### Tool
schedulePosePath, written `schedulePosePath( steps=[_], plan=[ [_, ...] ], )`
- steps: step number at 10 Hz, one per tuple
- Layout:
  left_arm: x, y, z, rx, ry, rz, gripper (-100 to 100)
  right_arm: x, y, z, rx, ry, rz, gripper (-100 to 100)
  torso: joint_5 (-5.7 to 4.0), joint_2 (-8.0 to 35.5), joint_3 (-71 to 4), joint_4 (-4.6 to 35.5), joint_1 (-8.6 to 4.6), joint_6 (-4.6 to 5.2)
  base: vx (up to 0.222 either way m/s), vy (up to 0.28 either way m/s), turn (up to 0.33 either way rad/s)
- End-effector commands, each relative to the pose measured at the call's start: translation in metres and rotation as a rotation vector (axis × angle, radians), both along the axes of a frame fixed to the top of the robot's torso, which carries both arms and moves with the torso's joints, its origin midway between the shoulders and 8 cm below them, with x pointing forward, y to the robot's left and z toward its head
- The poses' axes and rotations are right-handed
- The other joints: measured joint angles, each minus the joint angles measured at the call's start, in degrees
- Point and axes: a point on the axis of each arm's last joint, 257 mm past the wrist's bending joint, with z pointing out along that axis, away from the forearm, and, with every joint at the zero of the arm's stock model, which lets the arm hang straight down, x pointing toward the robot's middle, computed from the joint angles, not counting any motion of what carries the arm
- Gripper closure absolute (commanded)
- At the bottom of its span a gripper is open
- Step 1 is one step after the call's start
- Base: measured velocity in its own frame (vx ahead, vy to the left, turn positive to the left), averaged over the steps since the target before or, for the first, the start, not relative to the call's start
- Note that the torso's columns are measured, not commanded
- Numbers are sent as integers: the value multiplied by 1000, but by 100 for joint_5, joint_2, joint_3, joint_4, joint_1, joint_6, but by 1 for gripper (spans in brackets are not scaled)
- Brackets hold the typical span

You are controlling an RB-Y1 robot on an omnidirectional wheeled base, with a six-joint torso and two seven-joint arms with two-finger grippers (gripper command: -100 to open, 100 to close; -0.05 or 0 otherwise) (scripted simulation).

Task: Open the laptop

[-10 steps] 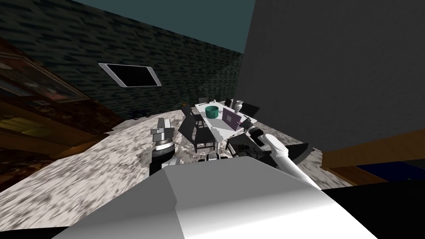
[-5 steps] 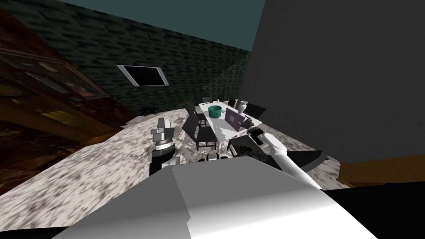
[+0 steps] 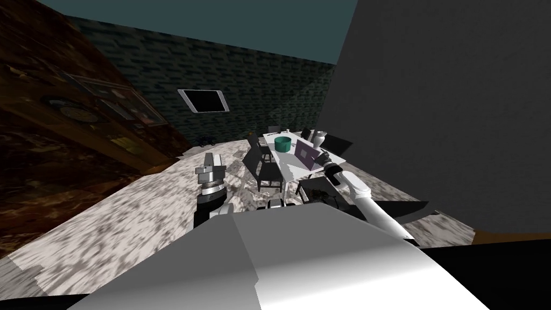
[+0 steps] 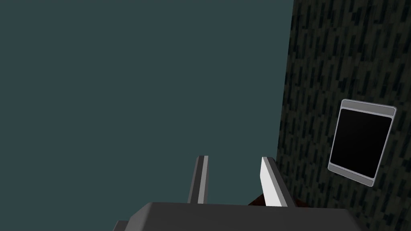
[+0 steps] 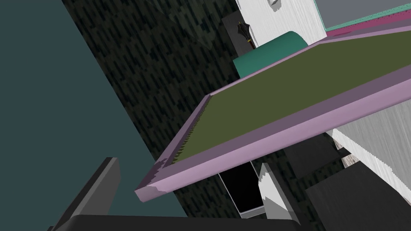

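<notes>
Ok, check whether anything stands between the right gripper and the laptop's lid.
Nothing visible does. The right gripper is open right at the near edge of the purple laptop lid, which stands raised off the white table. The teal bowl sits beyond the lid, out of the way.

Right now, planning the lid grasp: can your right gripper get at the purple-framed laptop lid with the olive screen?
Probably yes: the right gripper is open and a corner of the purple-framed laptop lid appears to sit between its fingers, nothing in the way.
</notes>
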Motion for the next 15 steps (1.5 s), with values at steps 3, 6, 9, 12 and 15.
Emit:
schedulePosePath(
  steps=[3, 6, 9, 12, 15],
  plan=[
    [0, 0, 0, 0, 0, 0, 0, -2, 9, 0, 1, 0, 23, 100, 1, -14, -7, -3, 2, 9, 35, 10, -174],
    [0, 0, 0, 0, 0, 0, 0, -12, 34, -3, 1, 0, 100, 100, -11, -5, -2, -14, -13, 13, 106, 41, -237],
    [0, 0, 0, 0, 0, 0, 0, -17, 47, -3, 0, -1, 138, 100, -20, 4, 6, -14, -26, -5, 61, 26, -129],
    [0, 0, 0, 0, 0, 0, 0, -14, 43, 1, 38, 3, 141, 100, -14, 0, 2, -11, -20, -1, 22, 11, -32],
    [0, 0, 0, 0, 0, 0, 0, -8, 23, -3, 115, 29, 115, 100, -23, -22, -11, -22, -33, 8, -39, -43, 135]
  ],
)
